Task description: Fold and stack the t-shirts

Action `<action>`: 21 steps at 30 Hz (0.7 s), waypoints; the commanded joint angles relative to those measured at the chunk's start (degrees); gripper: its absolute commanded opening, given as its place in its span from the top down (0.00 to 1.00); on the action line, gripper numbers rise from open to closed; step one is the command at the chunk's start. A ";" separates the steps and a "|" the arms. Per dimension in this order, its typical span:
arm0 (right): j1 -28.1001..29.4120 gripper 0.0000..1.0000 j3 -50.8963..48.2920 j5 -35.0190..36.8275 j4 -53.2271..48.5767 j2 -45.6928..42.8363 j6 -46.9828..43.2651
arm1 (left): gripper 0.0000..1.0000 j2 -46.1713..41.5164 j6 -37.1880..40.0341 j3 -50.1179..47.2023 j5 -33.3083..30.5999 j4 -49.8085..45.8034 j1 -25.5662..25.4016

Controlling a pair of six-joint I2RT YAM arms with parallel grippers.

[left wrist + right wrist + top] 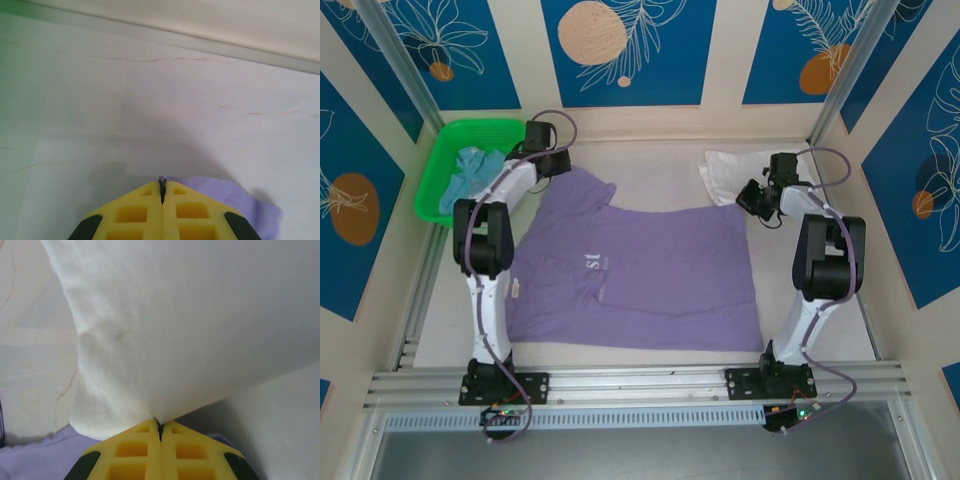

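Cloth: broad lavender t-shirt (660, 265), creased flat; white t-shirt (735, 170), soft, rumpled.

A lavender t-shirt (660, 270) with small white lettering (592, 262), a white t-shirt (728, 168), a light blue t-shirt (470, 172), a bright green basket (432, 178); pale cream worktop (650, 165); blue wall panels (665, 60) with orange circles (592, 32).

Green basket (470, 133) — far left corner, pale table (650, 170), blue-patterned wall panels (660, 60)
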 commanded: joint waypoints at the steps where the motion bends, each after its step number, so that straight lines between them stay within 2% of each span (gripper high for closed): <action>1: -0.03 0.98 -3.37 -0.96 0.74 -4.37 -0.70 | 1.00 -7.62 1.77 -6.89 -1.42 5.84 -0.18; 3: -0.42 0.98 -4.14 -1.40 1.45 -4.35 -0.20 | 1.00 -8.78 1.35 -7.60 -1.88 4.35 -0.14; 10: -0.43 0.96 0.12 -1.91 0.29 2.63 -0.19 | 1.00 -4.69 0.92 -5.25 -0.46 1.69 -0.18; 13: -0.43 0.91 1.42 -2.34 -1.38 4.54 -0.45 | 1.00 -3.16 0.84 -3.70 -0.70 0.30 -0.15; 18: -1.60 0.60 -0.92 -5.58 -0.32 2.35 0.98 | 1.00 -3.76 -1.21 -5.15 -0.02 2.52 -0.19; 21: -3.16 0.51 -2.72 -5.33 0.56 -1.67 3.25 | 1.00 -4.88 -3.24 -7.66 0.02 5.54 -0.36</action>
